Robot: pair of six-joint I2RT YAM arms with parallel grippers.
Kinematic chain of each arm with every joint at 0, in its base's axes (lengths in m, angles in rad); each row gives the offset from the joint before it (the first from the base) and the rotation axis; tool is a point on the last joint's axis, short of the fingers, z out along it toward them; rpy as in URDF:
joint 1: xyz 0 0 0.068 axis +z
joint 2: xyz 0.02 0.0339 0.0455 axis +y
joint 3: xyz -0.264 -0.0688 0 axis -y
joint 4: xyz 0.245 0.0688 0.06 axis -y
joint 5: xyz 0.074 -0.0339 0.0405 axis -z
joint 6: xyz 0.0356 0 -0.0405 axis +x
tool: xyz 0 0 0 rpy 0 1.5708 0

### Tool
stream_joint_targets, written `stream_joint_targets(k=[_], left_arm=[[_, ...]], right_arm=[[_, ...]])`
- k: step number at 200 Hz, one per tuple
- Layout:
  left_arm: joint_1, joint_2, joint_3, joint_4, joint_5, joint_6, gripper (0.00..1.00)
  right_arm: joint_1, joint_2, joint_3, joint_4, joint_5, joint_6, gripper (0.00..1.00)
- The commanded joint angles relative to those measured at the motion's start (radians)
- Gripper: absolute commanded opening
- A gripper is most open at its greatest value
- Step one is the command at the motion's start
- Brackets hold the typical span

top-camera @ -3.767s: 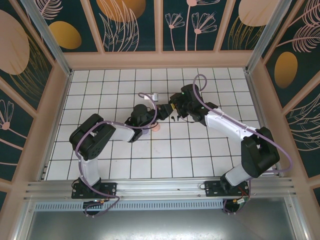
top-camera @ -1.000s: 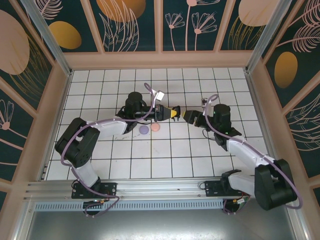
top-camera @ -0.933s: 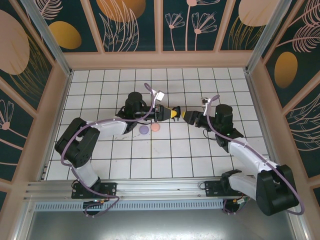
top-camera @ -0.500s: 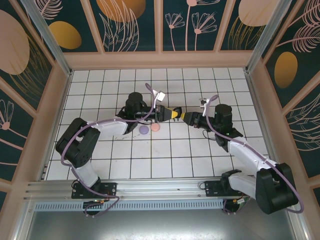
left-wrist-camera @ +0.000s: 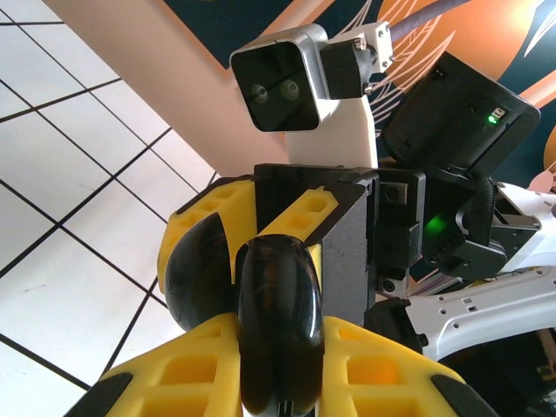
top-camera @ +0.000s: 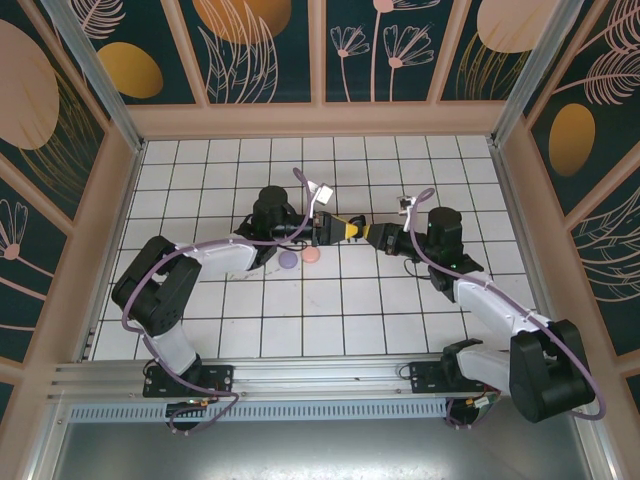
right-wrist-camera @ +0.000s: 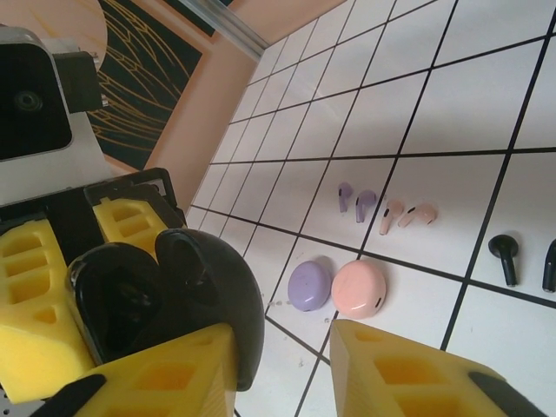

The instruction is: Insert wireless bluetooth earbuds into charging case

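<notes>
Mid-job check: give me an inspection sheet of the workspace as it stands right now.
Surface: white grid-tiled table.
Job's things: black case held in the air, apparently hinged open. The lilac case and pink case sit shut, side by side on the table. The lilac earbuds, pink earbuds and black earbuds lie loose in a row, none in a case.
Clutter: nothing seen.
Grippers: left gripper shut on the black case; right gripper open, close against the case.
Cables: lilac cables loop along both arms.
Surroundings: floral wall panels; metal rail at the near edge.
</notes>
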Motion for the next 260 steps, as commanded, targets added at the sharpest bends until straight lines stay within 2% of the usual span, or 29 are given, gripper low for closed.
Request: stream_joint_targets(k=[1, 49, 92, 117, 137, 156, 163, 178, 201, 231, 260], left_arm=[[-0.011, -0.005, 0.008, 0.04, 0.035, -0.002, 0.0], [-0.016, -0.004, 0.007, 0.038, 0.028, 0.002, 0.0], [-0.021, 0.006, 0.005, 0.038, 0.021, 0.001, 0.0], [-0.023, 0.01, -0.001, 0.036, 0.001, 0.005, 0.0], [-0.024, 0.012, -0.004, 0.029, -0.017, 0.009, 0.16], [-0.025, 0.009, -0.001, 0.001, -0.06, 0.03, 0.4], [-0.025, 0.004, 0.002, -0.016, -0.079, 0.045, 0.46], [-0.02, -0.013, 0.018, -0.09, -0.128, 0.109, 0.54], [0.008, -0.058, 0.082, -0.258, -0.144, 0.229, 0.61], [0.034, -0.097, 0.226, -0.63, -0.131, 0.478, 0.69], [0.05, -0.066, 0.389, -0.949, -0.109, 0.691, 0.75]], right_arm=[[-0.003, 0.012, 0.035, 0.032, 0.014, 0.007, 0.3], [-0.003, 0.019, 0.042, 0.039, -0.008, 0.01, 0.21], [-0.002, 0.015, 0.051, 0.04, -0.028, 0.012, 0.0], [0.001, 0.012, 0.06, 0.036, -0.032, 0.012, 0.0], [0.002, 0.012, 0.069, 0.025, -0.03, 0.007, 0.0], [0.002, 0.014, 0.087, -0.024, -0.005, -0.018, 0.0], [0.003, 0.015, 0.097, -0.054, 0.016, -0.033, 0.0], [0.001, 0.014, 0.114, -0.126, 0.069, -0.072, 0.0], [-0.002, 0.008, 0.145, -0.233, 0.131, -0.141, 0.0], [-0.003, 0.0, 0.184, -0.344, 0.187, -0.241, 0.0], [-0.003, 0.026, 0.238, -0.446, 0.236, -0.366, 0.0]])
